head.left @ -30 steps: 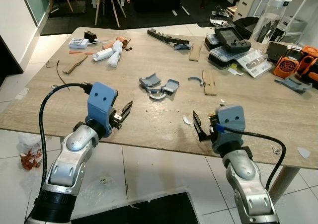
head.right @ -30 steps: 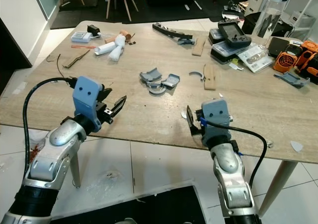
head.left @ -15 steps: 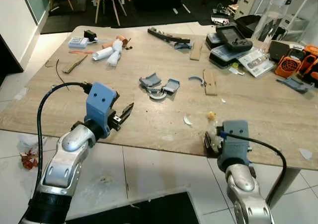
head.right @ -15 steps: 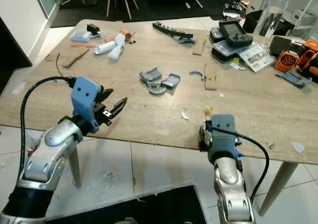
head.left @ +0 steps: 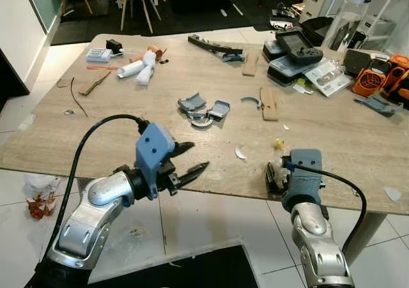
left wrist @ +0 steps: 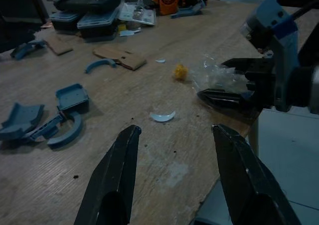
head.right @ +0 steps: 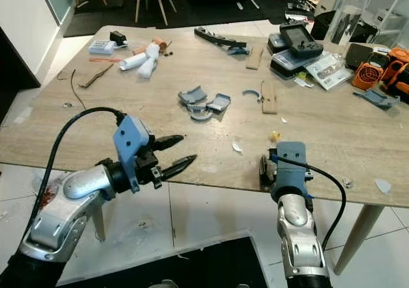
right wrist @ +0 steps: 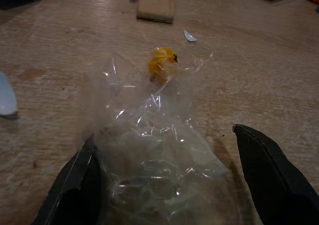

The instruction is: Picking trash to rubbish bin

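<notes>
**A:** Which step are we at?

**B:** The pick itself, I'd say. The right gripper [right wrist: 164, 185] sits at the near edge of the table [head.left: 128, 119], fingers spread wide, with a crumpled piece of clear plastic wrap [right wrist: 154, 150] lying between them. They bracket it but haven't clamped.

**A:** And the other arm?

**B:** The left gripper [left wrist: 174, 180] hovers off the table's near edge, released too, holding nothing (it points across at the right one).

**A:** Anything else close by?

**B:** Just beyond the wrap, ahead of the right fingertips, a small yellow scrap [right wrist: 162, 63]. Off to the side, nearer the left gripper, a white curved chip [left wrist: 162, 116].

**A:** Next move?

**B:** Likely closing the right fingers on the wrap. It's thin and springy, so the pinch should catch a bunched fold, not a loose flap. No bin can be seen, so carrying comes after.
</notes>
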`<state>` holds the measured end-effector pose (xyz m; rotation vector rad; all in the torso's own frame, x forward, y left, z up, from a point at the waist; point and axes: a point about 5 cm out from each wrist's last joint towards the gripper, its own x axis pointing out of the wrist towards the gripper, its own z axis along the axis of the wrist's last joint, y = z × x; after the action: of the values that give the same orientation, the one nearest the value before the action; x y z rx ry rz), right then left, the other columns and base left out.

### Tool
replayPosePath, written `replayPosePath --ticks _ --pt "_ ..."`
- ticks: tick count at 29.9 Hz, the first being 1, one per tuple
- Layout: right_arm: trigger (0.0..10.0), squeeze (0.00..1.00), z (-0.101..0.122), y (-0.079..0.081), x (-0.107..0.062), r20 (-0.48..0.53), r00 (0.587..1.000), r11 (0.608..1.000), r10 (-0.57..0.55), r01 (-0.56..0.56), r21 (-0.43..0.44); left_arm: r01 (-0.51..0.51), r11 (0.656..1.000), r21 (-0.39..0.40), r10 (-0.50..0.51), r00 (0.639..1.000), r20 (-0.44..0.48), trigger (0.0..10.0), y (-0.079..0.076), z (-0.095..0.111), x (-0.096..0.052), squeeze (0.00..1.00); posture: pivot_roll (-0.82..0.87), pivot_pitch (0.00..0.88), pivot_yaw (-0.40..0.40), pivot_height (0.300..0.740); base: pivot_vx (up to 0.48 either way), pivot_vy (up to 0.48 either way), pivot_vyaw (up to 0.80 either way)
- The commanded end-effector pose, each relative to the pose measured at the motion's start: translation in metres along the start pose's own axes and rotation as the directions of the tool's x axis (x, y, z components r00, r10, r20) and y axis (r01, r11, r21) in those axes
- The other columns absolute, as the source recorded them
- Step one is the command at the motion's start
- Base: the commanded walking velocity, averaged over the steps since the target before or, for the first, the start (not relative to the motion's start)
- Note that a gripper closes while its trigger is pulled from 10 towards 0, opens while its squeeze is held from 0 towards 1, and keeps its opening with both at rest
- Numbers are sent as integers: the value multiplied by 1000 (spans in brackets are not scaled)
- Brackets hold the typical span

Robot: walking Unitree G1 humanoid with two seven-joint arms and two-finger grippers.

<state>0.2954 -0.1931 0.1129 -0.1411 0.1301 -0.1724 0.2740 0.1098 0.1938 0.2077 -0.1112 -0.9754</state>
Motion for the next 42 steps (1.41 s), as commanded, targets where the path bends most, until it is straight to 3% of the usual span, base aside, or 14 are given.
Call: replayPosePath --ticks 1,6,7,23,28,30,32,33,34,38,42 --pt "10000 0 -20 -2 -2 -93 996 1000 -9 9 8 46 999 -9 -47 998 -33 10000 -7 -5 -2 0 -14 180 55 740 0 0 0" --pt "10000 0 -18 2 0 -76 997 999 26 -24 28 20 1000 1 -20 999 -40 10000 -5 -8 0 0 -16 179 56 740 0 0 0" --pt "0 0 -16 4 0 -65 997 998 42 -39 47 22 1000 1 -22 999 -40 10000 -5 -8 0 0 -16 179 56 740 0 0 0" --pt "0 0 -6 7 2 3 998 995 63 -63 83 4 1000 14 -3 999 -53 10000 -3 -8 -2 0 -18 176 53 740 0 0 0" --pt "0 0 17 13 4 129 987 988 97 -111 111 -195 973 120 211 968 -135 10000 20 -21 -3 0 -22 171 52 740 0 0 0" --pt "0 0 33 15 6 200 976 986 87 -113 120 -290 951 105 302 945 -122 10000 31 -21 -4 0 -23 166 50 740 0 0 0" --pt "0 0 36 15 6 215 973 986 82 -110 124 -314 944 98 324 938 -121 10000 34 -21 -4 0 -23 166 50 740 0 0 0" --pt "10000 0 39 14 8 214 974 987 75 -104 123 -340 935 99 351 928 -126 10000 37 -22 -5 0 -23 164 48 740 0 0 0" --pt "10000 0 40 12 11 187 981 987 53 -79 137 -394 912 114 408 903 -138 10000 42 -24 -7 0 -23 164 48 740 0 0 0" --pt "10000 0 41 9 16 144 989 994 24 -39 105 -468 878 103 478 867 -142 10000 48 -26 -10 0 -24 160 47 740 0 0 0" --pt "10000 0 57 7 19 209 978 1000 17 -21 20 -584 804 111 594 793 -135 10000 60 -27 -14 0 -26 155 44 740 0 0 0"
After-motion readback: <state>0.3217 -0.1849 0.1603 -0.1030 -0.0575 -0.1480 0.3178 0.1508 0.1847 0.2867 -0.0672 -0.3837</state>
